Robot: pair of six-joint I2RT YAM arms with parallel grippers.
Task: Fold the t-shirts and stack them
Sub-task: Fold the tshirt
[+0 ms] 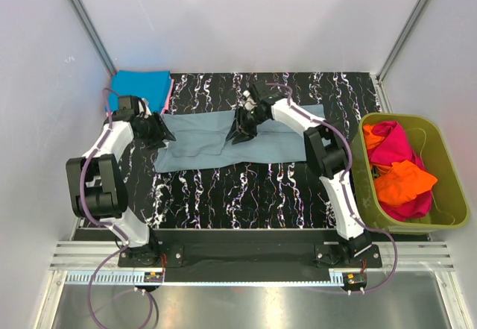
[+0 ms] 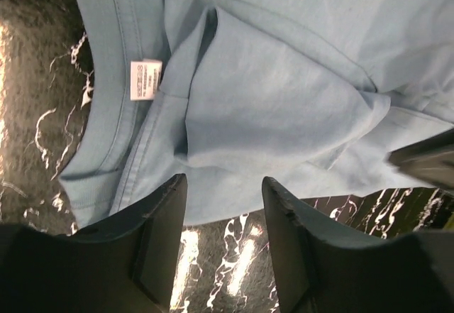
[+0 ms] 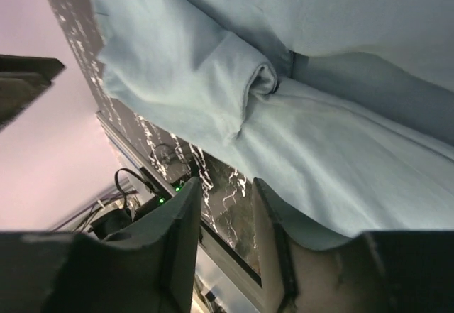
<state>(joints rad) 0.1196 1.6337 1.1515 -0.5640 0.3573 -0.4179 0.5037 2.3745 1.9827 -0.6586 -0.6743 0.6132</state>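
A folded blue shirt (image 1: 138,86) lies back left on the marbled black table (image 1: 261,187). The left gripper (image 2: 223,185), bent low, jaws apart and empty, hovers by the collar of the soft, creased grey-blue shirt (image 1: 201,146) spread mid-table. The right gripper (image 1: 244,127), also apart and empty, is over its middle. Magenta (image 1: 391,146) and orange shirts (image 1: 402,183) fill the tub (image 1: 395,118).

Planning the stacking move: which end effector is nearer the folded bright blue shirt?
Left. The left end effector sits just on the near side of the folded bright blue shirt; the right end effector is over the grey-blue shirt's middle, farther right.
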